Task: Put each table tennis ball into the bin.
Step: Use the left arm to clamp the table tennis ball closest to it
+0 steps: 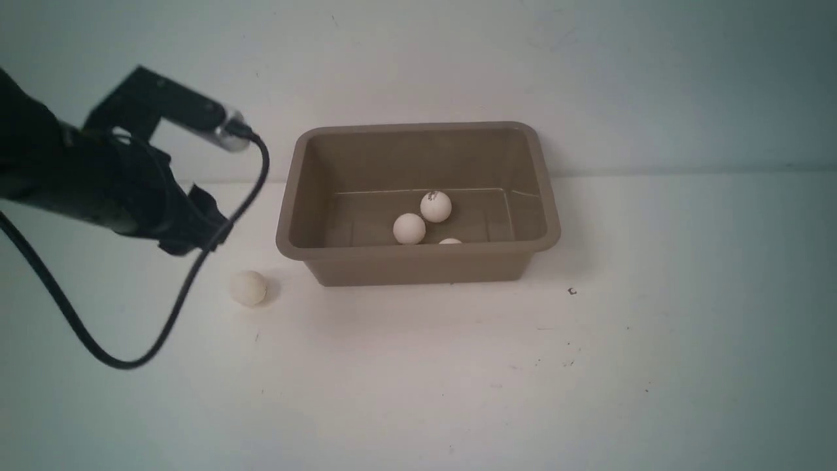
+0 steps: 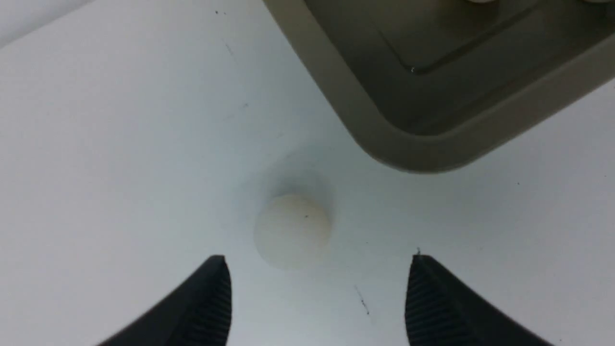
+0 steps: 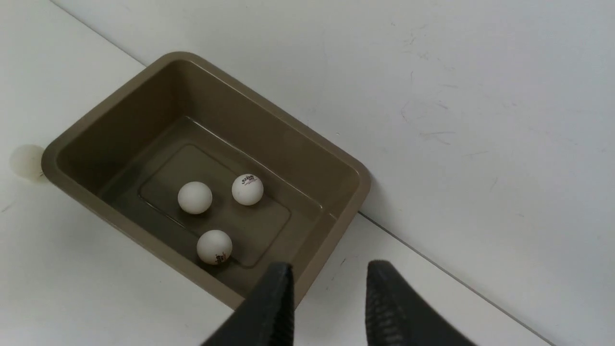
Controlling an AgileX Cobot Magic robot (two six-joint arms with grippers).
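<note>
Bin: the taupe bin point(image 1: 418, 268) stands upright toward the back of the counter point(image 1: 458, 379). It holds three table tennis balls point(image 1: 409, 229) on its floor, one of them half hidden behind the near rim in the front view.
Loose ball: we see one loose table tennis ball point(image 1: 248, 288) resting on the counter, near the bin's left front corner but apart from its wall.
Left hand: the left hand point(image 2: 318, 262) is released, its ribbed fingers spread wide with nothing between them, and it hovers above the counter.
Right hand: the right hand point(image 3: 330, 269) is likewise released and empty, with a narrower gap between its fingers. It is on the far side of the bin from the loose ball.
Deciding relation: the loose ball lies just ahead of the left fingertips, roughly centred on their gap but not yet inside it. In the front view it sits below the hand and a little toward the bin.
Nearer arm: we judge the left, since the bin stands between the right hand and the ball.
Axis: a ball has none, so we need only centring and no wrist turn.
Progress: we reckon three of four are done.
Next move: we would bring the left hand forward and down until its fingers straddle the ball, then close gently.
Risk: a finger touching first could send the ball rolling.
</note>
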